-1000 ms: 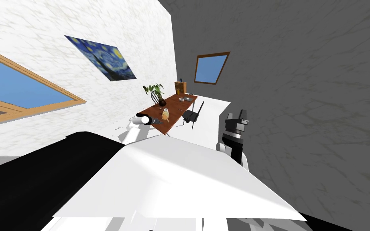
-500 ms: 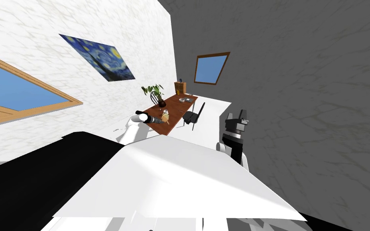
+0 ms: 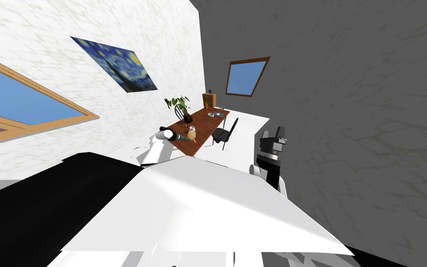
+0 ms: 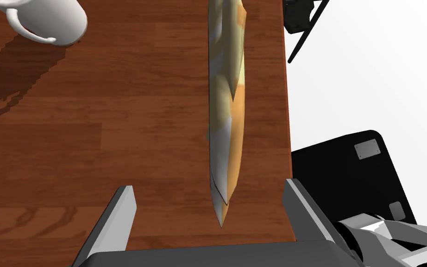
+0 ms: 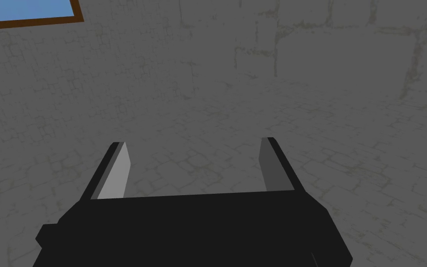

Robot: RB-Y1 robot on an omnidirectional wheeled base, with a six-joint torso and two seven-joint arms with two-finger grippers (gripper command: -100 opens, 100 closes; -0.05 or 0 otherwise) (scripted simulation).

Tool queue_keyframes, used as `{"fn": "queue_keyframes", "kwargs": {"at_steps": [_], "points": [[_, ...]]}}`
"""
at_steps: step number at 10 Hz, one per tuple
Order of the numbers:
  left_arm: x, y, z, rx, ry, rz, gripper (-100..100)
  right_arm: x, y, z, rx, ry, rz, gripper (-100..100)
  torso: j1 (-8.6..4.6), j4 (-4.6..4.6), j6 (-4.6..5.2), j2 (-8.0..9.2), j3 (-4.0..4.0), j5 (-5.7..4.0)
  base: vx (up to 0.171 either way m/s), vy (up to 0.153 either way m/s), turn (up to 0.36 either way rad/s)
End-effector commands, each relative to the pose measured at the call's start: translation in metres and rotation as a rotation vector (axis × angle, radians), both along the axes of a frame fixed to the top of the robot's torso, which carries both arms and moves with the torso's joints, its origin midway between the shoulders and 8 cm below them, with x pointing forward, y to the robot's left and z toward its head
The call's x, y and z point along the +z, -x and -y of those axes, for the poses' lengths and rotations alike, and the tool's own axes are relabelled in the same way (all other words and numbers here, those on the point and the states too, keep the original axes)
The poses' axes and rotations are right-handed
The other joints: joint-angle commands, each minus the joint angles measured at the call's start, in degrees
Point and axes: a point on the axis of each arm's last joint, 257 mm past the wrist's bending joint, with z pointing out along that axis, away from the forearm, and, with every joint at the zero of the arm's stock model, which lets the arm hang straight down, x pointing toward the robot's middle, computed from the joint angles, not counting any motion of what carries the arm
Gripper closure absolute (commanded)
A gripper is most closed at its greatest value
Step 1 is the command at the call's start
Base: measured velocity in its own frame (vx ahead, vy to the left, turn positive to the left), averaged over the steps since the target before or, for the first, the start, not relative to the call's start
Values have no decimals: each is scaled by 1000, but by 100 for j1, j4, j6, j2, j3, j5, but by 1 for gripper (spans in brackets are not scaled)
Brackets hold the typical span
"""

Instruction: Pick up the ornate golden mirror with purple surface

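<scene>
left gripper (image 4: pixel 210 206) is over the brown wooden surface (image 4: pixel 115 130), fingers (image 4: pixel 121 218) spread apart, nothing clamped. In the left wrist view the mirror (image 4: pixel 226 116) is seen edge-on: a thin gold/orange sliver with pale grey patches. Its pointed near tip sits in the gap between the two fingers, roughly mid-gap, and neither finger touches it. The glass face isn't readable from this angle, and I can't tell whether the mirror stands straight or leans. It runs parallel to the surface's long edge, just inside it, on the side where the black chair (image 4: pixel 300 18) stands off the surface. A white mug (image 4: pixel 46 23) with a handle stands well apart from the mirror, toward the opposite long edge, throwing a shadow on the wood. Head view: the left arm is stretched forward to the near end of the surface (image 3: pixel 205 121), with the left gripper (image 3: pixel 184 136) just beside the mirror (image 3: pixel 191 134), a small golden shape close to the near end. The chair (image 3: pixel 221 133) is drawn up at the long edge away from the white wall. A potted plant (image 3: pixel 180 105) stands at the wall-side edge and a small wooden cabinet (image 3: pixel 209 99) at the far end. right gripper (image 5: pixel 194 143) has its fingers apart and empty. The head view has it raised (image 3: pixel 277 134) to the right of the chair, well apart from the surface.
</scene>
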Motion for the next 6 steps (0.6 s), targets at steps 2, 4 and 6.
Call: {"fn": "queue_keyframes", "kwargs": {"at_steps": [2, 4, 6], "points": [[-8, -21, 5, -18, -4, 15, -100, 0, 0, 0, 0, 0, 0, 0, 0, -2, -1, -6, -4, 0, -33, -1, 55], [-7, -36, 4, -3, 23, 17, -100, 0, 0, 0, 0, 0, 0, 0, 3, 1, -1, 5, 3, 1, -43, 0, 43], [-16, -50, 10, -22, 13, 21, -100, 0, 0, 0, 0, 0, 0, 0, 1, -2, -1, -9, -5, 1, -25, -2, 64]]}}
